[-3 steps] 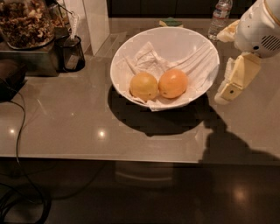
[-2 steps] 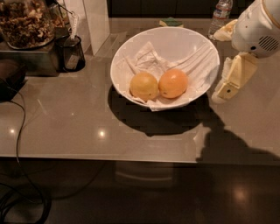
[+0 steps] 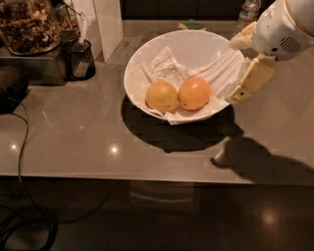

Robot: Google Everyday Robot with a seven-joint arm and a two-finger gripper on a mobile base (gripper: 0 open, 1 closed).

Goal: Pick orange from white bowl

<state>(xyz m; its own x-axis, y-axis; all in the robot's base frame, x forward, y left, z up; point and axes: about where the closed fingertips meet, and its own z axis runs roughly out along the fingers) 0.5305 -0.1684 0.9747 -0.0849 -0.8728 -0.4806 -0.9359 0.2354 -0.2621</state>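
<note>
Orange point(image 3: 195, 93) sits low in the white bowl point(image 3: 147, 54), on crumpled white paper point(image 3: 164, 66). It touches a paler yellow fruit point(image 3: 161, 96) on its left. The bowl stands on a glossy grey counter point(image 3: 73, 142).

Gripper point(image 3: 239, 93) hangs just outside the bowl's right rim, above the counter and apart from the orange. It is open, and we see nothing in its grasp.

A black cup point(image 3: 81, 60) stands at far left and a water bottle point(image 3: 247, 11) behind the bowl.
</note>
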